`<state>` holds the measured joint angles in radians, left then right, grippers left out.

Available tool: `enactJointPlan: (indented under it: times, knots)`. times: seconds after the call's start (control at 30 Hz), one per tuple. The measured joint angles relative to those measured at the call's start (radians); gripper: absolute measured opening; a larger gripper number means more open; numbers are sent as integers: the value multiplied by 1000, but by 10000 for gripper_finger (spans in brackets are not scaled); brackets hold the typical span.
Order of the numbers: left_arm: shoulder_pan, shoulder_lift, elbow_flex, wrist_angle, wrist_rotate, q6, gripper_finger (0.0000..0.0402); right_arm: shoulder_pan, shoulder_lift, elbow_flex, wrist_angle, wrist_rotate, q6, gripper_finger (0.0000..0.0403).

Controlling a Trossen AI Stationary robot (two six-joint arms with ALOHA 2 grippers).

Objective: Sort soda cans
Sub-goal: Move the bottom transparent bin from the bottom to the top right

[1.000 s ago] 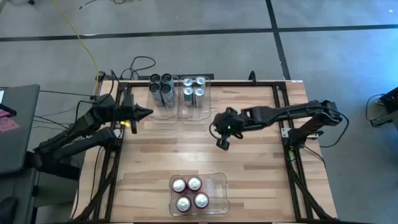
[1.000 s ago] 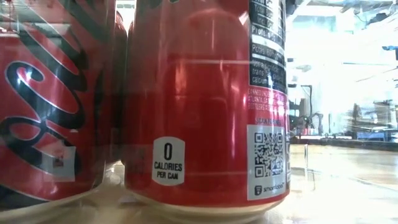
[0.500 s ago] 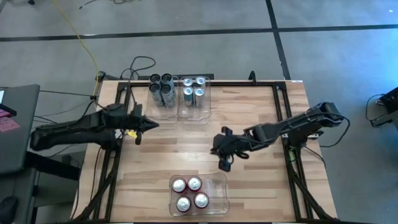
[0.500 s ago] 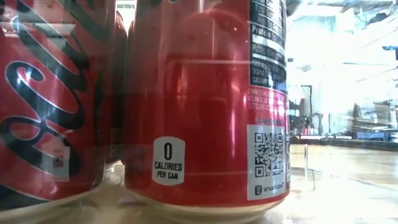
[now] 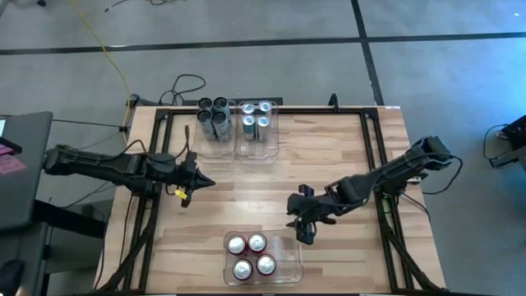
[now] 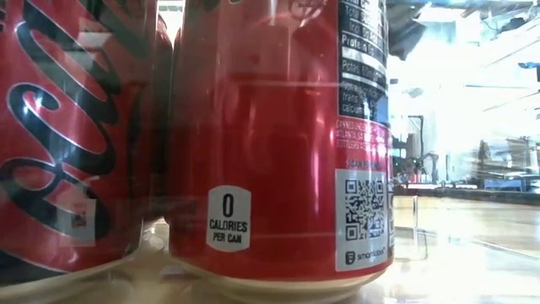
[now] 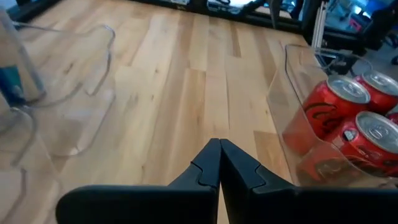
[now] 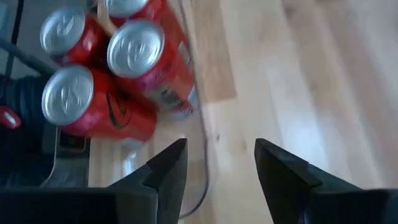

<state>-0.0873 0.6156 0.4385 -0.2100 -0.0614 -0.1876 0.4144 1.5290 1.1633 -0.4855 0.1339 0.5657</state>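
Several red soda cans (image 5: 251,255) stand upright in a clear bin (image 5: 289,247) at the table's near middle; they also show in the right wrist view (image 8: 124,62) and the left wrist view (image 7: 351,118). Dark grey cans (image 5: 214,117) and silver-blue cans (image 5: 256,117) stand in two clear bins at the far edge. My right gripper (image 5: 304,235) (image 8: 217,165) hangs open just beyond the red cans' bin, at its far right corner, with nothing between its fingers. My left gripper (image 5: 205,182) (image 7: 219,158) is shut and empty over the table's left side.
A black frame (image 5: 374,156) runs along the table's edges. Bare wood (image 5: 271,185) lies between the far bins and the near bin. In the low view the red cans (image 6: 278,143) fill the picture from close by.
My right gripper has swung toward the table's near edge, down toward the red cans' bin. My left gripper has also swung toward the near edge, staying shut. No can has moved.
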Motion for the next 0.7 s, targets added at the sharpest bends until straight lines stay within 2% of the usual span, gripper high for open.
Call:
enactJointPlan:
  times: [0.27,0.43,0.57,0.7]
  knots:
    - [-150,116,0,47,-117,-64,0,26,99,-1,-13,-25,37,184]
    - [-212,193,0,117,-123,-83,0,28,129,-1,-9,-33,38,161]
    - [-258,248,0,113,-123,-121,0,28,129,0,-8,-37,37,134]
    - [-325,302,0,111,-73,-127,0,28,129,0,-12,-38,37,104]
